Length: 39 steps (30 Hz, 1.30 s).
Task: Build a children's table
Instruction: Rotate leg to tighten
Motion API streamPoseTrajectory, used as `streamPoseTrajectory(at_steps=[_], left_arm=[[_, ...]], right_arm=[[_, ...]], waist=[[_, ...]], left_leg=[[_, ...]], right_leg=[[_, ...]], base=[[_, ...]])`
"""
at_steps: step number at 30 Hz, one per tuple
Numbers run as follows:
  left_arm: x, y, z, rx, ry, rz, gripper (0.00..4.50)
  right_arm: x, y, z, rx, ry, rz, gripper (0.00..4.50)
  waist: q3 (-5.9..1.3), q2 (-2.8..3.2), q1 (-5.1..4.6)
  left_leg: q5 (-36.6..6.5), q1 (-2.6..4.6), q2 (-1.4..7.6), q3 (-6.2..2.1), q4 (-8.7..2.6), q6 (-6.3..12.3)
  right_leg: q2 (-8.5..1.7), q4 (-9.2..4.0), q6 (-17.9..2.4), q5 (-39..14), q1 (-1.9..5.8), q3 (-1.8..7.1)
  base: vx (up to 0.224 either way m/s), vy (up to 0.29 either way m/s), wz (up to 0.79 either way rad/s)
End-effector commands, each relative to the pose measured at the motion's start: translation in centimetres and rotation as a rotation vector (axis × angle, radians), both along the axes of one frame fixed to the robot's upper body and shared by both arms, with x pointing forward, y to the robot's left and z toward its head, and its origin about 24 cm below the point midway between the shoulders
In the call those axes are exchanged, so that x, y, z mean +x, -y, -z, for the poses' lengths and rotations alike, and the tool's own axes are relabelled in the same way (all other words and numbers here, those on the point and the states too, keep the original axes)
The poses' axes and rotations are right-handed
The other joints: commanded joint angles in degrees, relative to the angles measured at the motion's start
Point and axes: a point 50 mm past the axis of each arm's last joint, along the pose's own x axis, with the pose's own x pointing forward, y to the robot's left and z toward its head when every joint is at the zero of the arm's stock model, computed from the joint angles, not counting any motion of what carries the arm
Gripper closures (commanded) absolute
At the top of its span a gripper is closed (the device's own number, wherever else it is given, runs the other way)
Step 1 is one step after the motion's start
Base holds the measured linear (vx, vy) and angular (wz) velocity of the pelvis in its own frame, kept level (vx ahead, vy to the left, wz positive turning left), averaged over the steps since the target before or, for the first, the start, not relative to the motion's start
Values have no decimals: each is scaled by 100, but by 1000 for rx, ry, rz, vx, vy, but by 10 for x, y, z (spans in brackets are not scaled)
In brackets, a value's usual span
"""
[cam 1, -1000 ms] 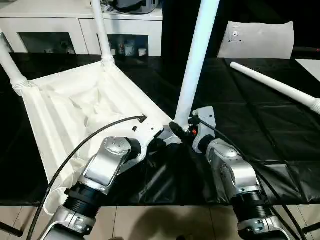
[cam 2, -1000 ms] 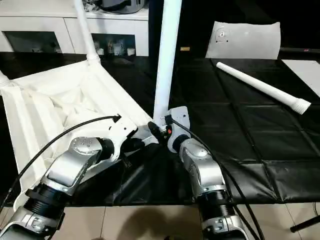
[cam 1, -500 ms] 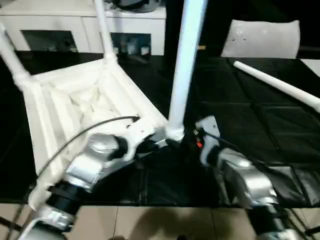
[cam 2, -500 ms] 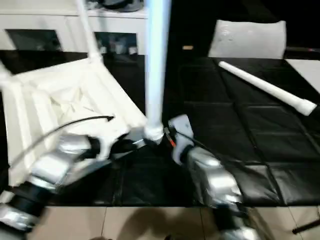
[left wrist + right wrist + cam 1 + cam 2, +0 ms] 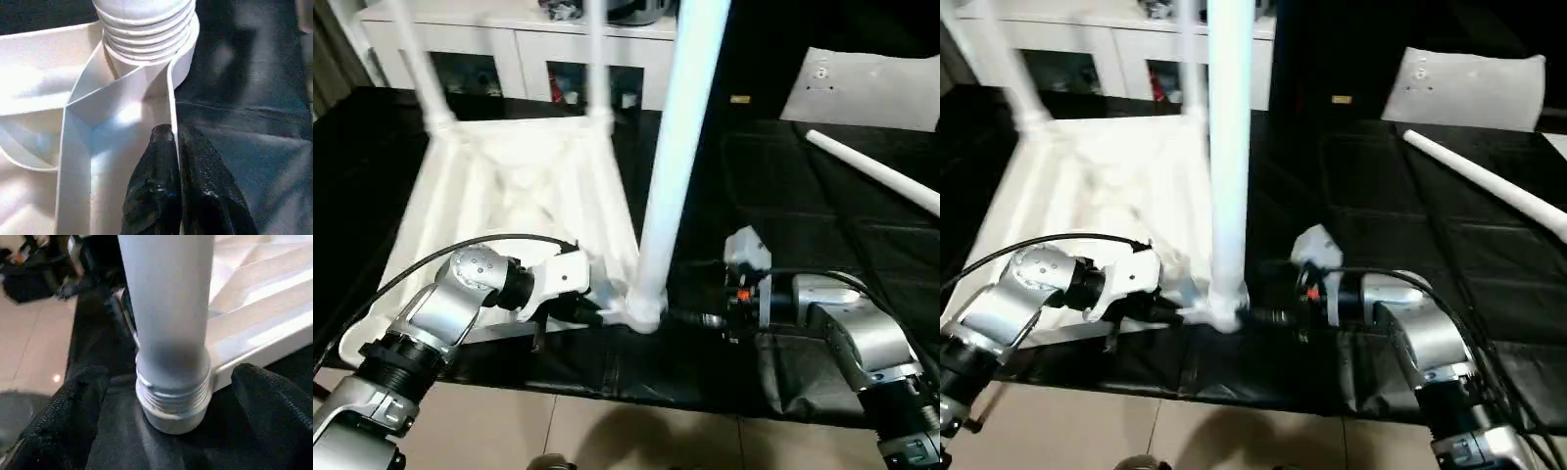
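Left wrist view: left gripper (image 5: 177, 142) clenched on the tabletop (image 5: 509, 186) rim. Right wrist view: right gripper (image 5: 166, 396) released, straddling the threaded leg (image 5: 168, 308).

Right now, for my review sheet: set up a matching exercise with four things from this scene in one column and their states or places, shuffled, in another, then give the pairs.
1. Left gripper
2. Right gripper
3. Loose white tapered tube leg
4. Upright white tube leg nearest the robot

A. lying on the black table cover
B. shut on the white plastic tabletop's rim
C. standing in a corner socket
D. open, fingers either side of the leg's threaded base

Pairs: 1-B, 2-D, 3-A, 4-C
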Motion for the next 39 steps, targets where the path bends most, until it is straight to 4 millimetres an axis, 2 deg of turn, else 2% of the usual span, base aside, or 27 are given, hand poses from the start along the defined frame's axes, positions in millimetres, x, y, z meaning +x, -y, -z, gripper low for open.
streamPoseTrajectory(at_steps=[1,2,6,7,9,20,21,24,25,28,34,35,36,37,38,39], left_arm=[[-5,14,-3,19,-6,146,450],[-6,17,-3,16,-11,167,450],[-8,21,-2,9,-17,194,450],[-8,22,-2,7,-20,198,450],[-9,23,-2,5,-23,211,450],[-10,24,-1,11,-19,226,450],[-9,24,-1,12,-19,225,450],[-9,23,-1,14,-19,224,450],[-9,23,0,15,-18,224,450],[-9,23,0,14,-17,221,450],[-9,22,0,6,-21,209,450],[-9,22,1,5,-22,207,450],[-9,22,1,5,-22,207,450],[-9,21,1,4,-23,206,450],[-9,21,1,5,-23,205,450],[-9,21,1,7,-24,205,450]], right_arm=[[2,-2,0,-46,19,-60,8],[3,-5,1,-50,25,-80,8],[6,-10,1,-43,24,-86,8],[7,-11,2,-41,24,-87,35],[8,-13,3,-34,30,-93,43],[6,-20,9,-24,28,-131,129],[6,-21,9,-24,27,-135,153],[4,-21,11,-27,26,-143,170],[3,-22,12,-33,26,-150,180],[1,-22,14,-40,21,-159,198],[1,-22,14,-35,10,-155,205],[1,-23,14,-33,13,-149,205],[1,-23,14,-33,13,-149,170],[1,-23,14,-22,4,-144,170],[1,-23,14,-18,-1,-142,135],[1,-24,13,-11,-8,-139,135]], waist=[[-360,18,-35],[-358,-6,-23],[-364,9,-8],[-368,21,-2],[-368,-5,-8],[-368,5,-13],[-367,0,-14],[-369,4,-14],[-363,-12,-23],[-361,1,-20],[-368,11,-21],[-368,28,-16],[-365,21,-21],[-368,16,-19],[-368,10,-21],[-370,14,-17]], left_leg=[[-1224,30,183,23,-352,170],[-1241,34,190,24,-357,174],[-1198,35,200,19,-354,173],[-1205,45,204,18,-354,166],[-1220,40,199,23,-354,160],[-1231,28,193,16,-354,173],[-1231,29,191,18,-354,172],[-1221,30,193,18,-353,176],[-1253,28,192,19,-356,172],[-1305,40,194,14,-361,160],[-1250,39,192,18,-353,170],[-1279,45,194,13,-357,163],[-1299,42,191,17,-357,161],[-1305,45,190,15,-357,155],[-1292,43,191,15,-358,156],[-1271,46,192,16,-355,158]], right_leg=[[-420,-399,-1041,-1508,303,273],[-426,-404,-1016,-1578,302,273],[-423,-383,-1028,-1522,302,273],[-426,-382,-1047,-1506,297,272],[-423,-384,-1062,-1494,301,271],[-418,-384,-1005,-1572,310,267],[-419,-389,-994,-1601,309,267],[-417,-385,-1003,-1587,308,268],[-414,-395,-990,-1623,309,266],[-418,-398,-980,-1712,306,266],[-411,-386,-1010,-1584,309,268],[-412,-388,-1010,-1619,306,265],[-411,-397,-1003,-1640,307,266],[-412,-395,-997,-1662,310,265],[-410,-393,-997,-1649,311,266],[-412,-390,-1008,-1622,309,268]], base=[[0,0,0],[0,0,0],[0,0,0],[0,0,0],[0,0,0],[0,0,0],[0,0,0],[0,0,0],[0,0,0],[0,0,0],[0,0,0],[0,0,0],[0,0,0],[0,0,0],[0,0,0],[0,0,0]])
